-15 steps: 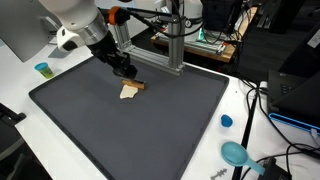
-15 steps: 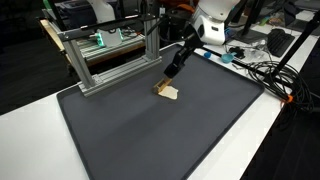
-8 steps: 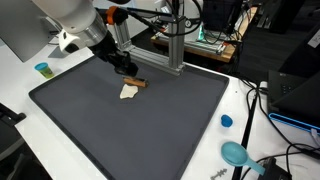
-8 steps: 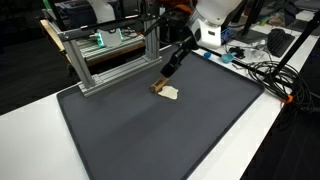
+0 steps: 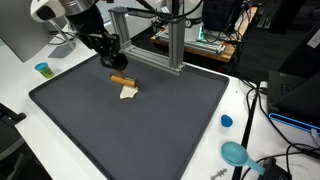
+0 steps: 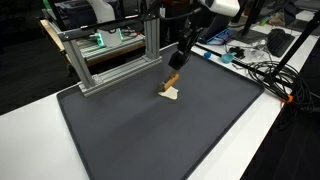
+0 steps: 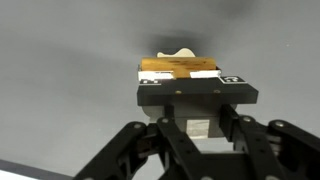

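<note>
Dark mat (image 5: 150, 130): one stick (image 5: 121, 80), one pale wedge (image 5: 129, 92)

Smooth tan wooden stick (image 7: 178, 68) in the matt black plastic end effector (image 5: 116, 72). Beneath it, a pale matt piece (image 5: 128, 93) on a dull, dark grey, cloth-like mat (image 5: 130, 130). Behind, a brushed metal frame (image 5: 175, 45).
</note>
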Controlling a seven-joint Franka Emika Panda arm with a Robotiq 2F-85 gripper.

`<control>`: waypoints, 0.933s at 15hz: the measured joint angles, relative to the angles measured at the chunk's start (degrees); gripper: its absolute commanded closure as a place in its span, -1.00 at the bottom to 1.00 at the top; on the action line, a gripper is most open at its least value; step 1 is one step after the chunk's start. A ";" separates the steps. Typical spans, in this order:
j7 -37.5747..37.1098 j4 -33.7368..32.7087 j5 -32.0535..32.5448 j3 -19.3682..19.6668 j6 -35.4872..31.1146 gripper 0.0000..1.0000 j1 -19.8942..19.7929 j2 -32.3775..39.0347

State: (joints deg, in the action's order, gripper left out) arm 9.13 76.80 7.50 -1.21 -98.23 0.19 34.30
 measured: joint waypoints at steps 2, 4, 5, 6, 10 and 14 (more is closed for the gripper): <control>0.45 0.02 -0.30 0.05 -1.37 0.57 -1.09 1.12; 0.77 0.06 -0.56 0.06 -1.84 0.57 -1.99 2.38; 1.02 0.16 -0.68 0.05 -1.84 0.57 -2.19 2.93; 1.51 0.35 -0.81 -0.02 -1.83 0.57 -2.23 3.37; 5.19 0.57 -0.85 -0.64 -1.81 0.57 -1.84 4.11; 6.47 0.54 -0.76 -0.66 -2.58 0.57 -1.66 4.25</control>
State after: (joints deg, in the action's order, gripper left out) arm 15.60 77.34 6.74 -1.86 -100.81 -1.47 38.55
